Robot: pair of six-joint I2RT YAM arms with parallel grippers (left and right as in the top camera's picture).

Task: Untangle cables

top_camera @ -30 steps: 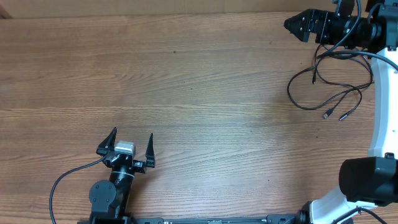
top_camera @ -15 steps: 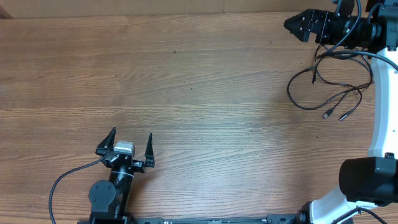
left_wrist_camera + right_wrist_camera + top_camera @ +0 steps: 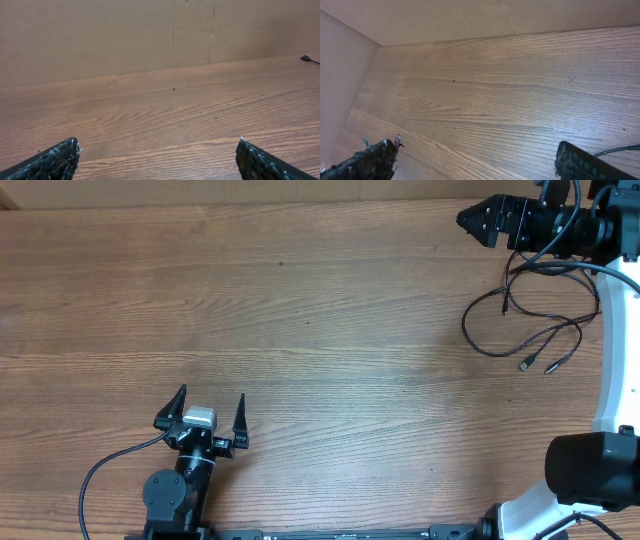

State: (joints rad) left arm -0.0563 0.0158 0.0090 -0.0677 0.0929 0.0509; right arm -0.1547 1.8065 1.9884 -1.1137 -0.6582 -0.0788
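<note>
A brown table (image 3: 330, 330) of fine, streaky wood grain meets a plain beige wall (image 3: 100, 35). Thin black cables (image 3: 545, 338) lie in loose loops by its right edge, their small plugs free. Just beyond them the right gripper (image 3: 470, 220) stands spread and empty. The left gripper (image 3: 212, 394), well apart, gapes empty too.

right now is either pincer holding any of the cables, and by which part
Nothing is held. The left pincer and right pincer are both open and empty; the cables lie loose on the table.
</note>
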